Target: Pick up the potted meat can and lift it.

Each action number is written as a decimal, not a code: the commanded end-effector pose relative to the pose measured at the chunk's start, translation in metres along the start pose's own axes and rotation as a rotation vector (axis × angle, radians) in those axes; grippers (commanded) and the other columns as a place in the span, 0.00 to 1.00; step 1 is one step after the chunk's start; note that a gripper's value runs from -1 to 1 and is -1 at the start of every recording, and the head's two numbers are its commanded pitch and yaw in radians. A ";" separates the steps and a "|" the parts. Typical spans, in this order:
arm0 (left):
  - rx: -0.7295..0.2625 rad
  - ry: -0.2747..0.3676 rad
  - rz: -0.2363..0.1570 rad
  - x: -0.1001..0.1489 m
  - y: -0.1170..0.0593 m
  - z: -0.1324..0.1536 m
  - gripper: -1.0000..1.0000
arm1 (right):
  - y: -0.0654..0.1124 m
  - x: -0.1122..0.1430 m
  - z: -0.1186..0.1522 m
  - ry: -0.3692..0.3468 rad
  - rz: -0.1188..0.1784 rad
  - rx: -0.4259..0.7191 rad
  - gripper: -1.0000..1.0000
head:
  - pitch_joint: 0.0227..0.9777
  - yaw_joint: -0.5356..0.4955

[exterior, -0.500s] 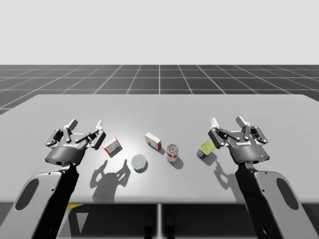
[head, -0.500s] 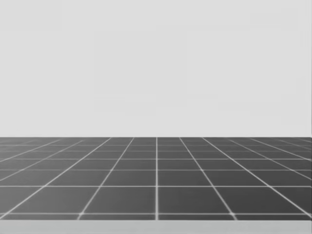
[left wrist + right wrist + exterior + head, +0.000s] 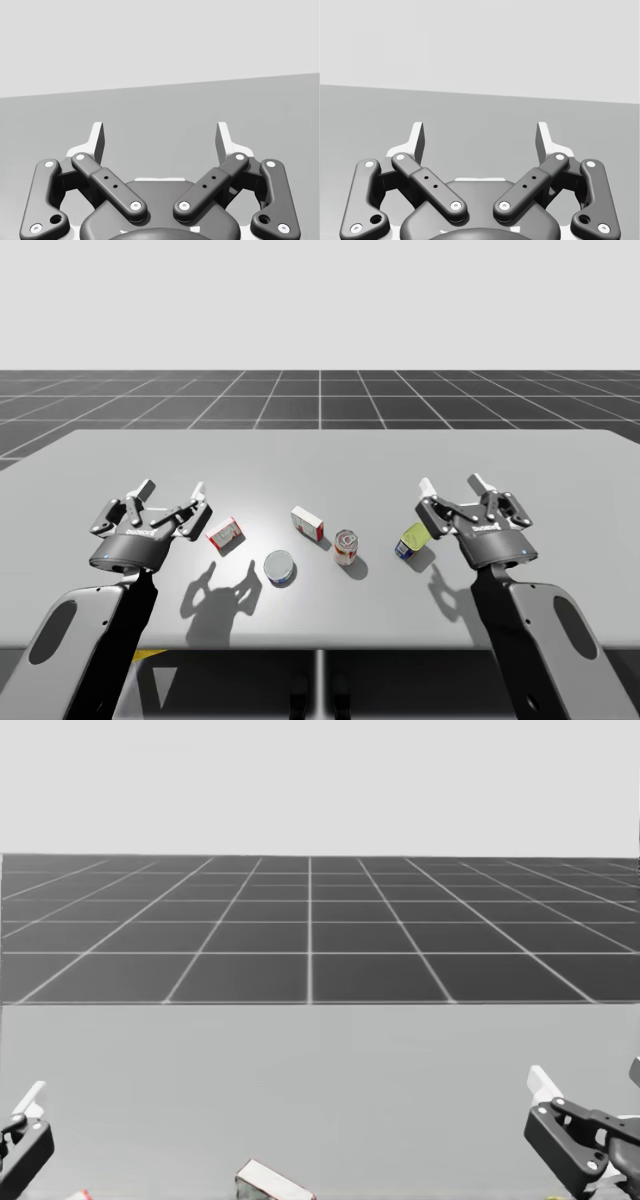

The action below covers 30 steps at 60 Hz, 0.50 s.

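Yellow-green, blue-based can [image 3: 411,541] lies on the counter [image 3: 320,460] just beside my right hand [image 3: 453,484] — spread wide, empty; my left hand [image 3: 173,487] likewise.

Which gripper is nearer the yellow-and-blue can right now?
Right. My right gripper is open just beside the yellow-and-blue can, not gripping it. My left gripper, also open, is far off on the can's other side, next to the red box.
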 end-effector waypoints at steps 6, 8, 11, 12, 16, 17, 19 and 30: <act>-0.004 0.005 -0.011 0.000 0.000 0.000 0.00 | 0.000 -0.001 -0.001 0.006 0.007 -0.004 0.00 | 0.54 0.45; -0.005 0.005 -0.012 0.000 -0.001 0.000 0.00 | 0.001 0.000 -0.001 0.005 0.009 -0.005 0.00 | 0.56 0.44; -0.010 0.006 -0.016 0.000 -0.001 0.000 0.00 | 0.000 0.001 -0.001 0.002 0.007 -0.006 0.00 | 0.61 0.41; -0.012 0.007 -0.018 0.000 -0.001 0.000 0.00 | 0.001 0.001 -0.001 0.001 0.009 -0.006 0.00 | 0.63 0.39; -0.019 0.006 -0.023 -0.001 -0.003 0.000 0.00 | 0.000 0.001 -0.001 -0.001 0.010 -0.008 0.00 | 0.69 0.34; -0.020 0.006 -0.024 -0.001 -0.004 0.000 0.00 | 0.000 0.001 -0.001 -0.002 0.011 -0.009 0.00 | 0.70 0.33; -0.023 0.006 -0.025 -0.001 -0.005 0.001 0.00 | 0.000 0.001 -0.002 -0.002 0.013 -0.009 0.00 | 0.71 0.32; -0.045 0.007 -0.037 -0.001 -0.014 0.004 0.00 | -0.002 0.002 -0.002 -0.006 0.017 -0.011 0.00 | 0.81 0.21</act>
